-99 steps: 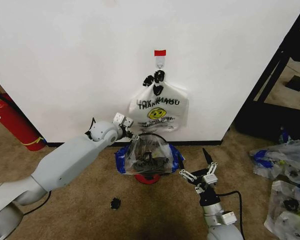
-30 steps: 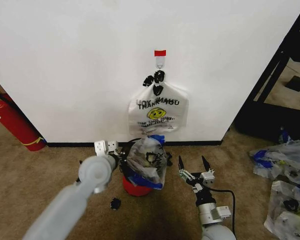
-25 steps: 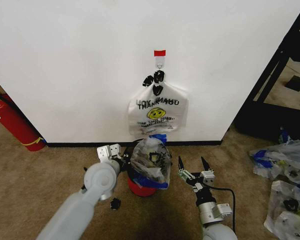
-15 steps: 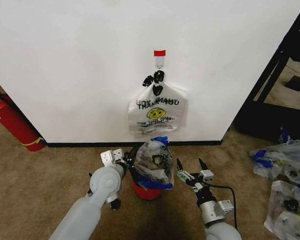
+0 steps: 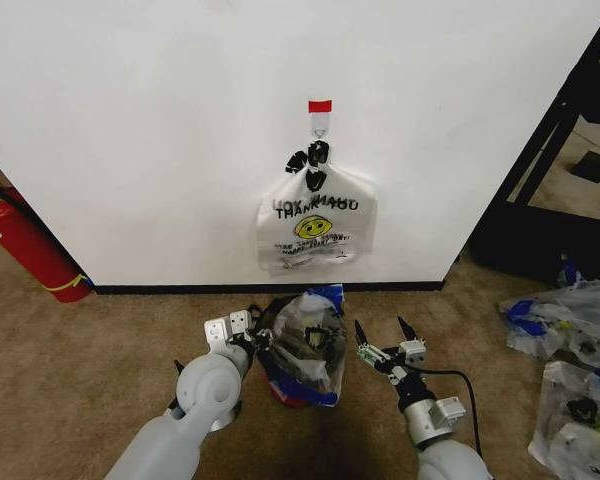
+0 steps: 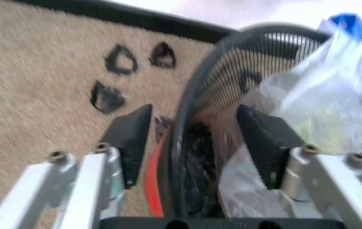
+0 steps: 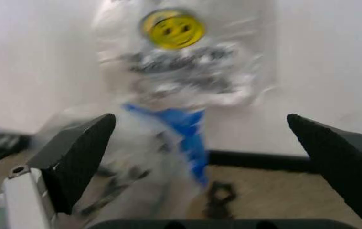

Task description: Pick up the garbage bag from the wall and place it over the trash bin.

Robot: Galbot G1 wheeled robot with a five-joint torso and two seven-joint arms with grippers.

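The garbage bag (image 5: 305,345), see-through with black print and blue patches, stands bunched up on the trash bin (image 5: 283,395), whose red body barely shows beneath it. My left gripper (image 5: 255,340) is at the bin's left side. In the left wrist view it (image 6: 194,112) is open, its fingers straddling the bin's black rim (image 6: 184,143), with the bag (image 6: 314,109) against the inner finger. My right gripper (image 5: 380,335) hangs open just right of the bag, apart from it. From the right wrist the bag (image 7: 168,129) lies ahead of the spread fingers (image 7: 79,148).
A white THANK YOU bag (image 5: 315,225) hangs from a wall hook above the bin. A red fire extinguisher (image 5: 30,255) leans at the left wall. Black shelving (image 5: 560,170) and a pile of bags (image 5: 570,370) fill the right. Black scraps (image 6: 120,59) lie on the carpet.
My left arm has swung in from the left to the bin's rim. The bag, spread wide earlier, is now bunched upright, and bin and bag have shifted slightly toward me. The right gripper has moved down.
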